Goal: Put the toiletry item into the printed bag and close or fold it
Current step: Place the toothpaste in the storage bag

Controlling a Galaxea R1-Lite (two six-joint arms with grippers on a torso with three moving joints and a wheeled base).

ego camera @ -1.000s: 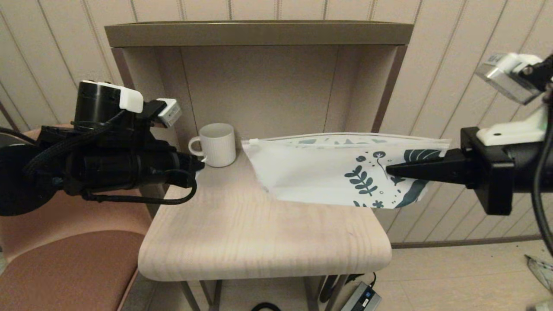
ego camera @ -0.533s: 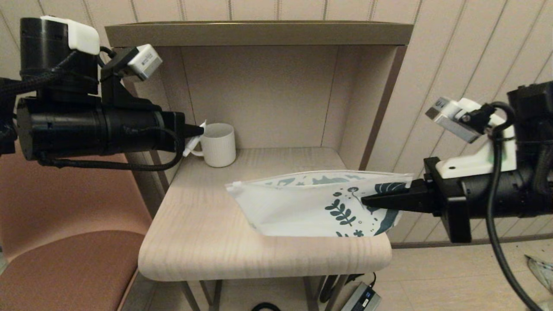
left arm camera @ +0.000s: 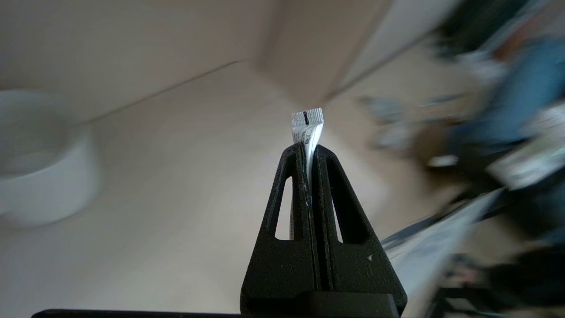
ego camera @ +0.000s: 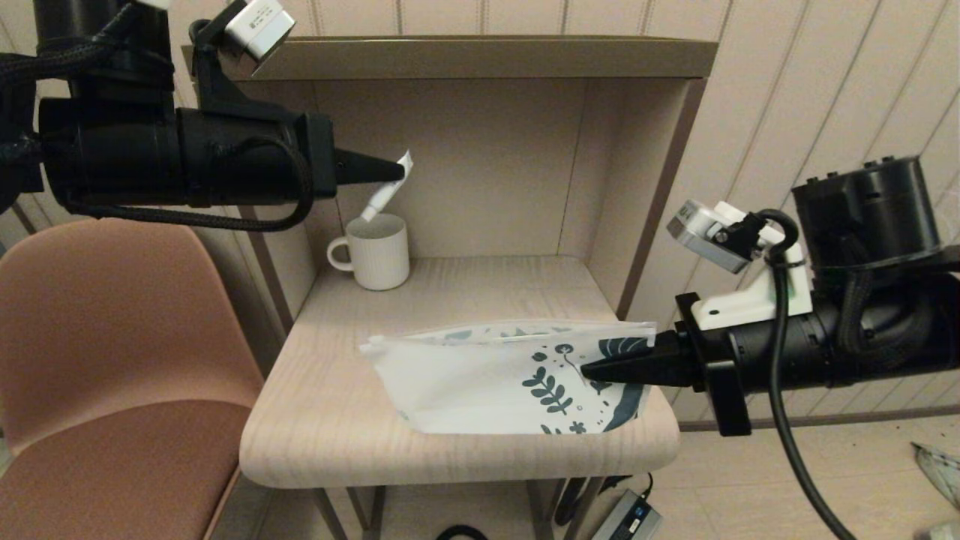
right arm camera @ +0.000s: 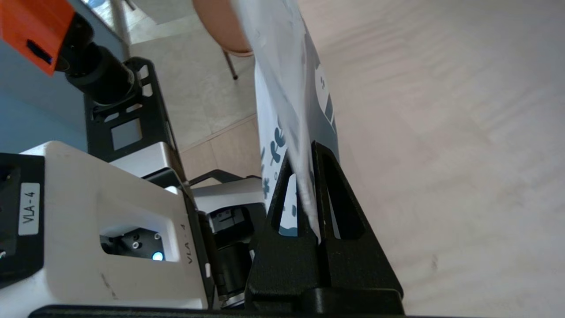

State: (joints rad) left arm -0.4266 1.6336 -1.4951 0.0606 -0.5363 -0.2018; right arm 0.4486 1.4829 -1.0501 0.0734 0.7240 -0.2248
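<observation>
My left gripper (ego camera: 396, 171) is high at the back left, above the mug, shut on the toiletry item (ego camera: 386, 192), a slim white tube that hangs cap-down from its crimped end (left arm camera: 307, 119). My right gripper (ego camera: 589, 370) comes in from the right, shut on the leaf-printed end of the printed bag (ego camera: 480, 382). The bag stands on its lower edge on the table's front half, zip strip uppermost and slightly parted. In the right wrist view the bag (right arm camera: 291, 88) runs away from the closed fingers (right arm camera: 324, 163).
A ribbed white mug (ego camera: 377, 251) stands at the back left of the wooden table (ego camera: 390, 442), inside a three-sided alcove with a top shelf (ego camera: 450, 58). A brown chair (ego camera: 105, 360) sits to the left. A power adapter (ego camera: 626, 517) lies on the floor below.
My left gripper has risen and moved right with the tube, now above the mug. My right gripper has lowered and moved the bag left, over the table's front half, where its lower edge now rests.
</observation>
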